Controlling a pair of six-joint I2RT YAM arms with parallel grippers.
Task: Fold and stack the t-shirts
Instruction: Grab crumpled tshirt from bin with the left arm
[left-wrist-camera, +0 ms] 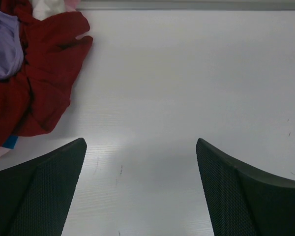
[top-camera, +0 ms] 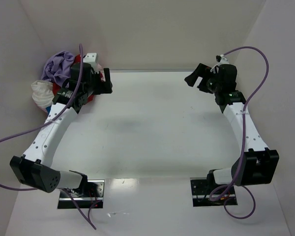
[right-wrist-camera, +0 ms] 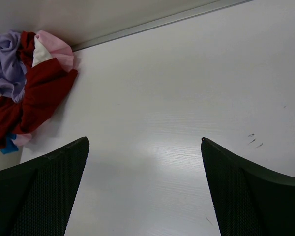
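Observation:
The t-shirts lie crumpled in one heap at the table's far left corner. The lavender one is on top, the white one at the left, and the red one spreads toward the table's middle. A pale pink one shows at the heap's back edge. My left gripper hovers open just right of the heap, with only bare table between its fingers. My right gripper is open at the far right, well away from the heap and facing it, holding nothing.
White walls enclose the table at the back and both sides. A small blue scrap pokes out under the heap's near edge. Purple cables loop off both arms. The table is white.

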